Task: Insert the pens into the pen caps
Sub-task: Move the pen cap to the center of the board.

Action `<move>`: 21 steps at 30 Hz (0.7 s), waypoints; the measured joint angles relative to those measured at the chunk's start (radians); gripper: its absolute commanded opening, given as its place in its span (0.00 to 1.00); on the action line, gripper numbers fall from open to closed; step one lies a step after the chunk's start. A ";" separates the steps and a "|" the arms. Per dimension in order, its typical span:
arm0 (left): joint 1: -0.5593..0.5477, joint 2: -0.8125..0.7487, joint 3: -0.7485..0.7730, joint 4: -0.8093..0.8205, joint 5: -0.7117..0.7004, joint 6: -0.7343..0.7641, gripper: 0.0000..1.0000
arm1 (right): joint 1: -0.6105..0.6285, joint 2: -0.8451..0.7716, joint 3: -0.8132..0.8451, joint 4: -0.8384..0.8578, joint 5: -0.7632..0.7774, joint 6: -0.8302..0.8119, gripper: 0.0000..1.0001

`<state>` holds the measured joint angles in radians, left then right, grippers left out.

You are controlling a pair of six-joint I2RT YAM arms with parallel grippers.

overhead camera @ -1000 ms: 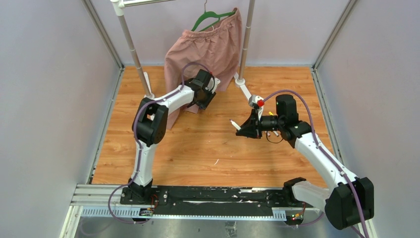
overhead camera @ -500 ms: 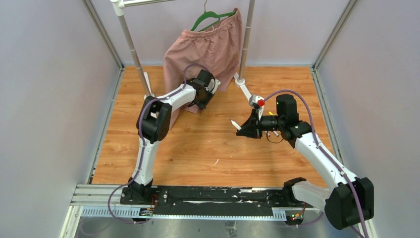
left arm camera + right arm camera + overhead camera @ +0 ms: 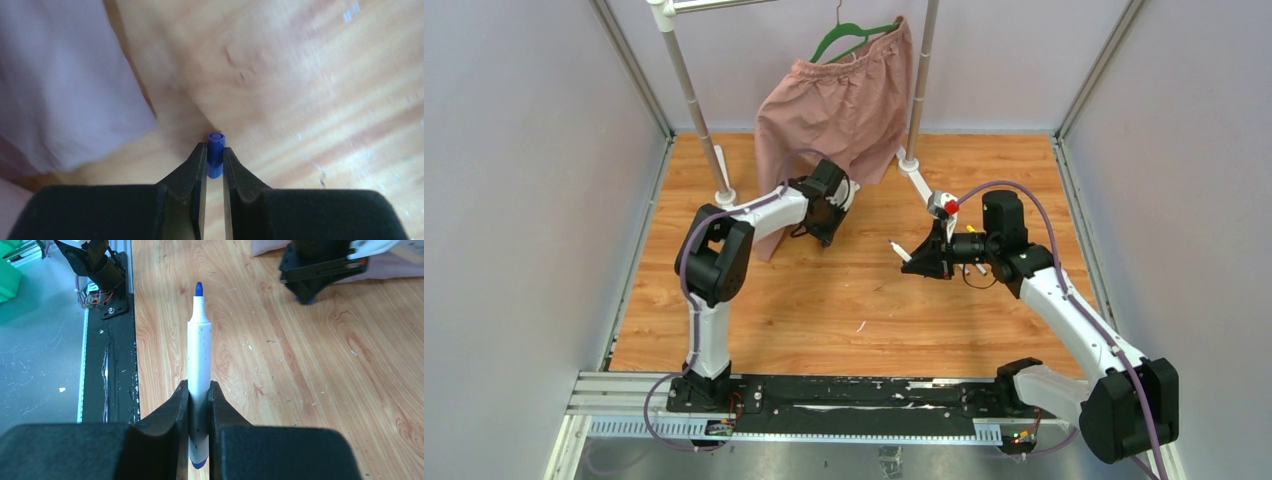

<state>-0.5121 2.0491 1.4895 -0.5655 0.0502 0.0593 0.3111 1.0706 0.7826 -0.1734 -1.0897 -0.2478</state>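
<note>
Blue cap (image 3: 215,143) pinched in left jaws beside pink shorts (image 3: 844,100), right jaws gripping pen (image 3: 199,350)

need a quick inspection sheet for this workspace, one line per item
surface: wooden tabletop, light specks and scuffs
job's things: blue cap; white pen with blue tip, uncapped
clutter: pink shorts hanging at the far side
grippers: left gripper shut on the blue cap; right gripper shut on the white pen
cables: purple cable looped along each arm, away from the fingers
surroundings: plain walls, rack poles, metal rail at the near edge
</note>
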 measured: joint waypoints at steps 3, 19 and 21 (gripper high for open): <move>-0.025 -0.093 -0.128 0.020 0.003 -0.045 0.12 | -0.004 0.000 0.000 0.000 -0.001 0.000 0.00; -0.198 -0.285 -0.405 0.029 -0.107 -0.186 0.23 | -0.011 -0.002 0.000 -0.006 -0.003 0.000 0.00; -0.198 -0.276 -0.399 0.020 -0.113 -0.187 0.24 | -0.011 -0.002 0.000 -0.006 -0.003 0.000 0.00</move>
<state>-0.7101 1.7733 1.0908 -0.5453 -0.0624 -0.1280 0.3004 1.0683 0.7826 -0.1799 -1.0927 -0.2478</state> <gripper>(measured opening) 0.234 0.135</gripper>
